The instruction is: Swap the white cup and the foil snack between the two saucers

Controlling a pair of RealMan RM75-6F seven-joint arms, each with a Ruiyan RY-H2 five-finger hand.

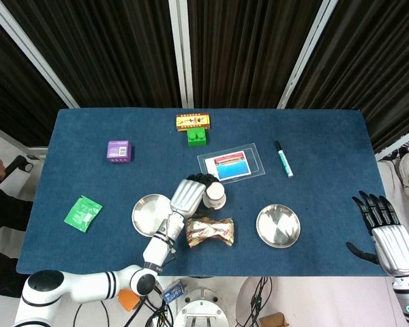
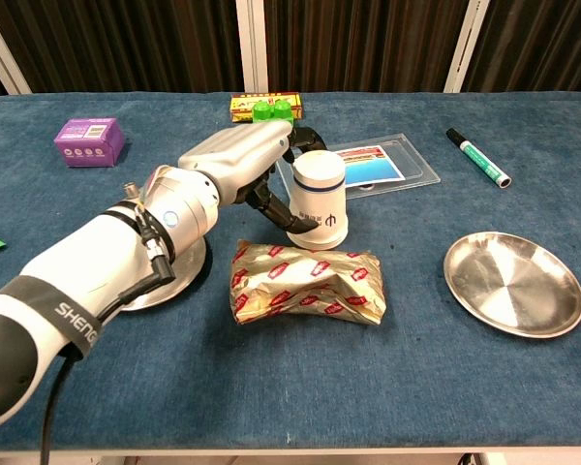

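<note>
- Dark curtains hang behind a blue cloth table (image 1: 327,143), and the robot's two arms reach in from the near edge.
- Left hand (image 2: 247,165) is at the white cup (image 2: 317,199) now, fingers curled round its far side and thumb at the near side; it is gripping the cup.
- That cup stands upside down on the cloth, with a dark band near its top and a small logo on the side, between the two saucers.
- Foil snack (image 2: 306,282), a crinkled gold pack with red labels, lies flat on the cloth just in front of the cup, close to it; I can't tell whether they touch.
- Left saucer (image 1: 150,215) sits just beside the left wrist, partly hidden by the forearm in the chest view, with nothing on the part that shows.
- Right saucer (image 2: 512,283) lies well to the right of the snack, shiny and bare.
- Right hand (image 1: 385,231) hangs off the table's right end, fingers spread apart and holding nothing.
- Further back: a clear sleeve with a printed card (image 1: 230,162) just behind the cup, a green marker (image 1: 283,159) to its right, and a green block (image 1: 196,135) with a red and yellow box (image 1: 192,120) at the far edge.
- Over on the left, a purple box (image 1: 119,150) and a green packet (image 1: 82,212).
</note>
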